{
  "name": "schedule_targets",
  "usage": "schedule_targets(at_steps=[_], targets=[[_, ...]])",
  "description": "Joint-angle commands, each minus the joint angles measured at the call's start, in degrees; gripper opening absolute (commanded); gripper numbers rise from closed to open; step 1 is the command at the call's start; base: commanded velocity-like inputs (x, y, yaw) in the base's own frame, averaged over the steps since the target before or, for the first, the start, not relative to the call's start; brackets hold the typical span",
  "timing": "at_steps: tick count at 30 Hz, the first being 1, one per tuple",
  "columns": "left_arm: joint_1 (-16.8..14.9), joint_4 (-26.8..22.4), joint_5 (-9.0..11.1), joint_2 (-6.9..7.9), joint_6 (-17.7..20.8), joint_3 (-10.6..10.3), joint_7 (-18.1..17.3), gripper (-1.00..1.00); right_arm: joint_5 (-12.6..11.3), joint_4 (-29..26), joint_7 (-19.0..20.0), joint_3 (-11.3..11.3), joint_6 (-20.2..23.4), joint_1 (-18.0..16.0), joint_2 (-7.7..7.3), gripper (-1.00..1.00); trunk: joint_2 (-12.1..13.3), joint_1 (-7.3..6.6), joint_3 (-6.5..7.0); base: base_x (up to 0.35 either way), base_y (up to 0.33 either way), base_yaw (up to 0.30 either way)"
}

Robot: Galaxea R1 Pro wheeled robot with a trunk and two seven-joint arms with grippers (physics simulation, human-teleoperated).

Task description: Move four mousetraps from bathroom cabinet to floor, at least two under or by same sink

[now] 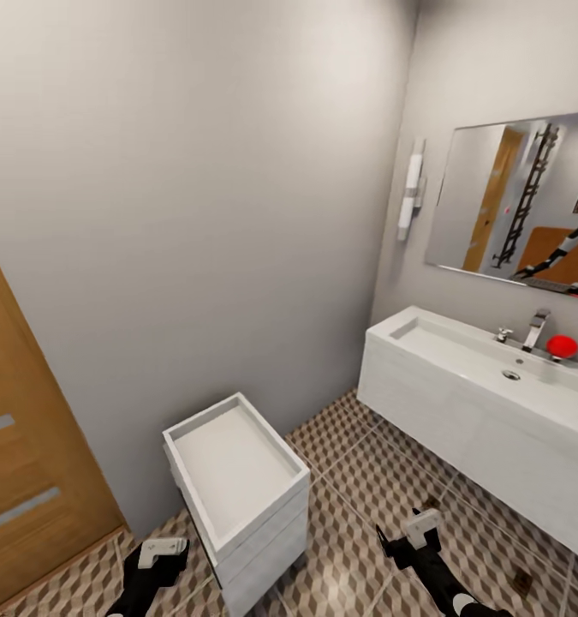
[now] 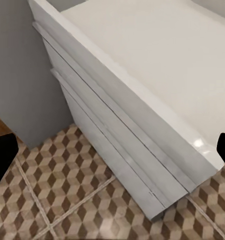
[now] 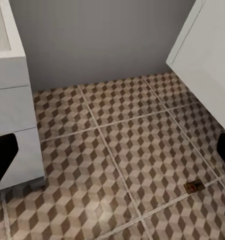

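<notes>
A small brown mousetrap (image 1: 521,583) lies on the cube-patterned bathroom floor (image 1: 366,480), close to the front of the white sink (image 1: 477,360). A second small dark piece (image 1: 430,504), probably another mousetrap (image 3: 194,187), lies on the tiles just ahead of my right gripper (image 1: 413,531), beside the vanity front. My right gripper (image 3: 112,155) is open and empty, low over the floor. At the lower left, my left gripper (image 1: 160,553) is also open and empty (image 2: 112,155), facing the side of a white drawer unit. The cabinet is in view.
A white open-topped drawer unit (image 1: 237,480) stands against the grey wall between my arms. A wooden door (image 1: 23,480) is at the left. A mirror (image 1: 520,206) and a wall lamp (image 1: 411,193) hang above the sink, and a red object (image 1: 562,345) sits by the tap.
</notes>
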Motion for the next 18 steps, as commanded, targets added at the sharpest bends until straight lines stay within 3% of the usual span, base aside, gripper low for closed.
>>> schedule_targets(at_steps=[1,18], targets=[[-0.1,0.3,0.6,-0.03,-0.3,-0.5,-0.2,1.00,0.2,0.0,0.2,-0.2,-0.2,0.0,-0.03,1.00,-0.1,0.04,-0.10,0.000,0.000,0.287],[-0.1,0.3,0.6,-0.03,-0.3,-0.5,-0.2,1.00,0.2,0.0,0.2,-0.2,-0.2,0.0,-0.03,1.00,-0.1,0.04,0.34,0.000,0.000,0.287]])
